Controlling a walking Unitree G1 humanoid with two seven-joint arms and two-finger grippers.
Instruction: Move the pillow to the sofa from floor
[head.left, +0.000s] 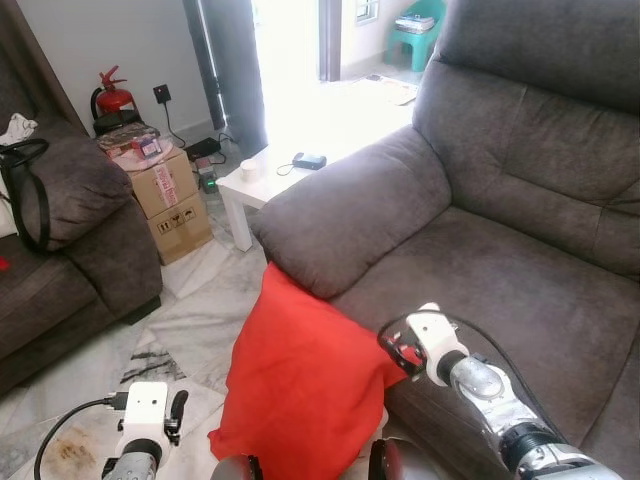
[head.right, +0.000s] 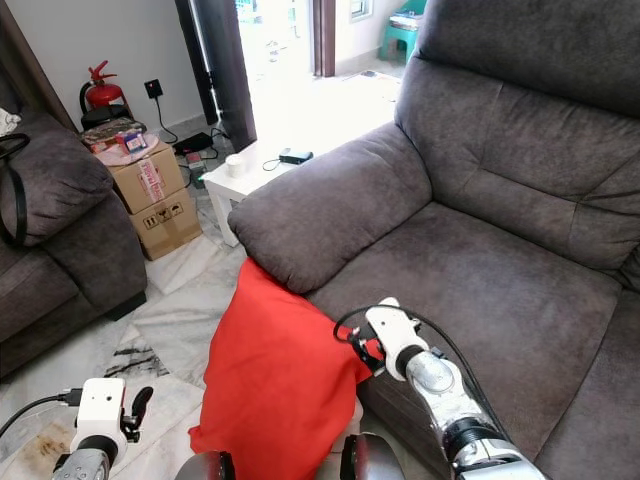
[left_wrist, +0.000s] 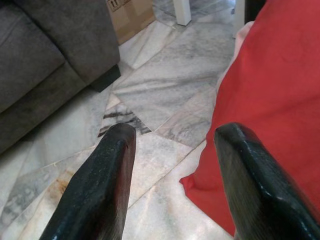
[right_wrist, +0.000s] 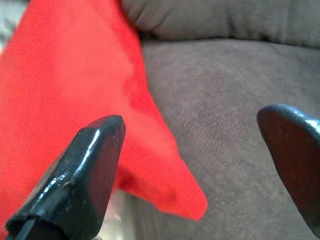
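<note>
Pillow (head.left: 300, 385) first: it is red and stands on edge on the marble floor (head.left: 195, 310), leaning against the front of the grey sofa (head.left: 520, 250), its top corner tucked under the sofa's armrest (head.left: 350, 215). One lower corner points toward the sofa base, as I see in the right wrist view.

I have the right gripper (right_wrist: 200, 165) at the pillow's sofa-side edge, low against the seat front; its fingers (right_wrist: 85, 170) are spread wide, one over the red fabric and the other over the grey upholstery, grasping nothing. The left gripper (left_wrist: 172, 175) sits low over the floor on the pillow's other side, its fingers (left_wrist: 100, 185) also parted and empty, with the pillow's edge just beside one of them.

Further out, a white side table (head.left: 262, 180) stands past the armrest, carrying a small dark object (head.left: 310, 161) and a white cup (head.left: 248, 170). Left of it are stacked cardboard boxes (head.left: 170, 200), and behind them a red fire extinguisher (head.left: 112, 95) by the wall. A second grey couch (head.left: 70, 240) fills the left side, with a black bag strap (head.left: 25, 190) draped over it.
</note>
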